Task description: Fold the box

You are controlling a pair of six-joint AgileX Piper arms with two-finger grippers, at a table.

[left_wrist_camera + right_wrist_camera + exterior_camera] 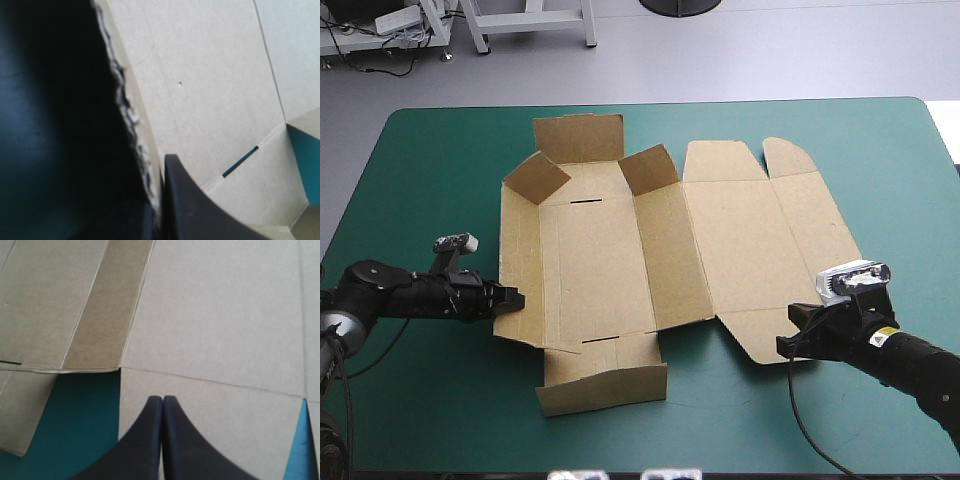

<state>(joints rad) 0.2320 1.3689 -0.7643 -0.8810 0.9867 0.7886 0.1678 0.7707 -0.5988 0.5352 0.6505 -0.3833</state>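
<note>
Seemingly pinched box (605, 250) on teal-green cover (435, 165)

The teal-green cover (440, 400) lies smooth over the table, its far corners rounded.

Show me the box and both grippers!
box (605, 255), high view, middle panel.
left gripper (515, 298), high view, tips at the box's left edge.
right gripper (788, 344), high view, tips by the near flap.

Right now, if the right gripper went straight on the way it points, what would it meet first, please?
The right gripper, shut, points across the box; it would probably meet that brown board just ahead first, though its height above it is unclear.
</note>
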